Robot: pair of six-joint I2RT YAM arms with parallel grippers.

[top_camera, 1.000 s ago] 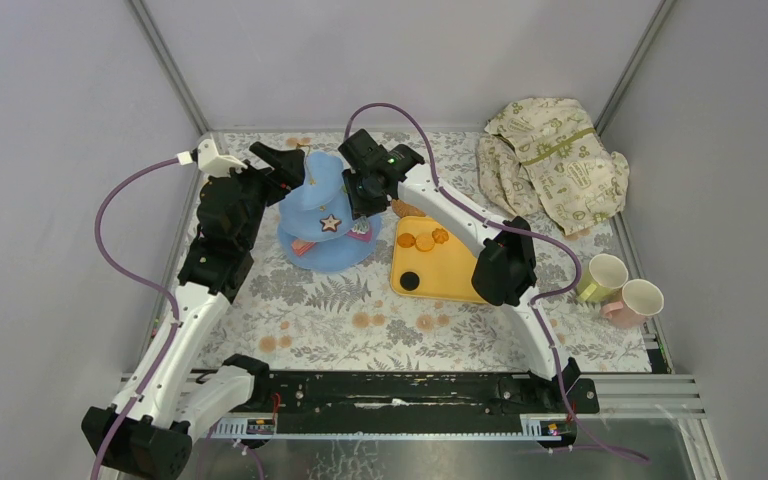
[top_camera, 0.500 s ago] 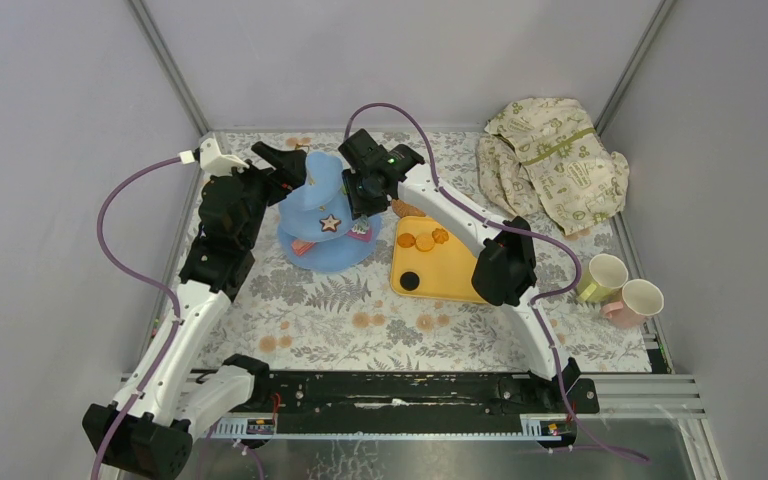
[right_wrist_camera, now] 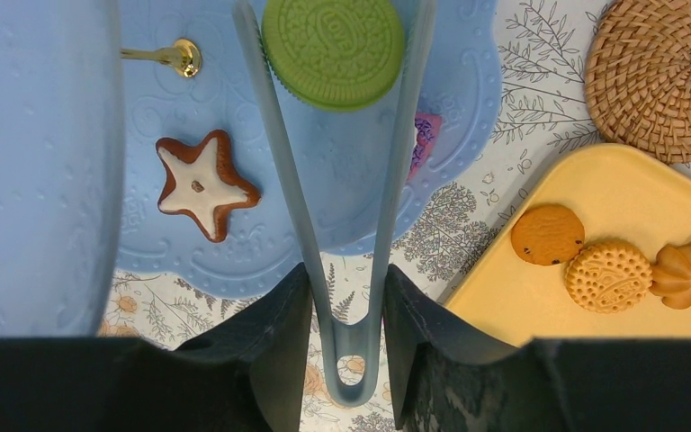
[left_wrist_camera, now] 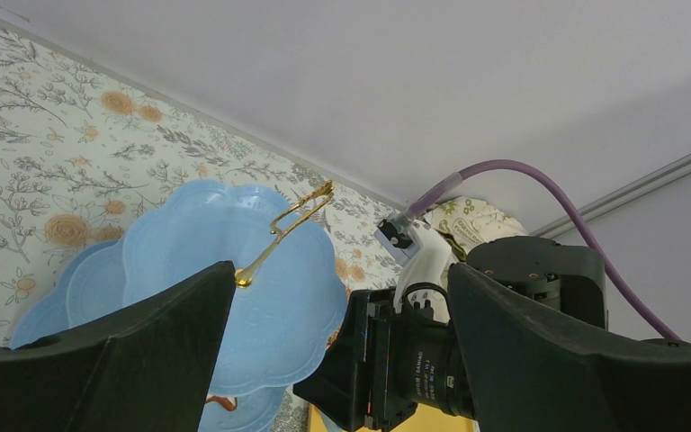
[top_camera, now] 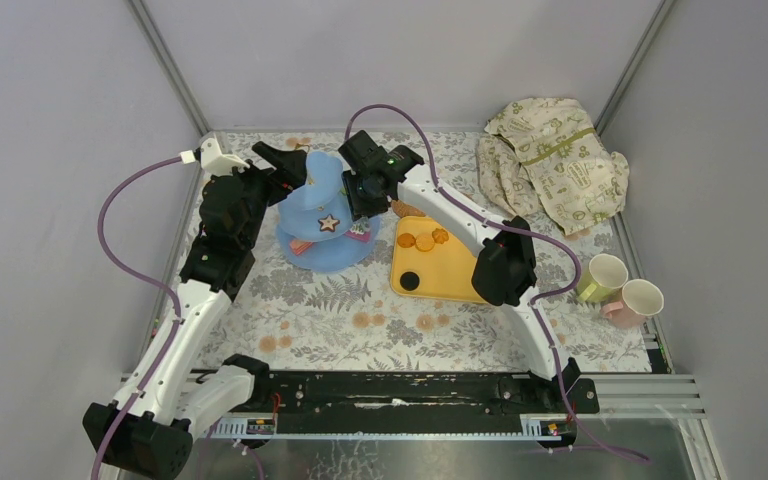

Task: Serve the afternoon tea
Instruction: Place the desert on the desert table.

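Observation:
The light-blue three-tier stand (top_camera: pixel 325 240) stands left of centre on the table. My right gripper (right_wrist_camera: pixel 346 306) is shut on grey-blue tongs (right_wrist_camera: pixel 279 171). Their tips hold a green round biscuit (right_wrist_camera: pixel 333 49) over a tier (right_wrist_camera: pixel 234 261) of the stand. On that tier lies a star biscuit (right_wrist_camera: pixel 201 184) near the gold post (right_wrist_camera: pixel 180 56). My left gripper (left_wrist_camera: pixel 342 297) stands open to the left of the stand's top tier (left_wrist_camera: pixel 261 297), with nothing between its fingers. Two pale cups (top_camera: pixel 605 275) stand at the right edge. A woven coaster (right_wrist_camera: pixel 661 76) lies beside the stand.
The yellow tray (top_camera: pixel 450 275) right of the stand holds three tan biscuits (right_wrist_camera: pixel 608 274) and a dark round one (top_camera: pixel 410 281). A cream cloth with green print (top_camera: pixel 550 165) lies bunched at the back right. The right arm's wrist (left_wrist_camera: pixel 432 360) sits close to my left fingers.
The left arm has edged slightly in the top view. The right arm has kept its place, but the stand has shifted slightly to the left.

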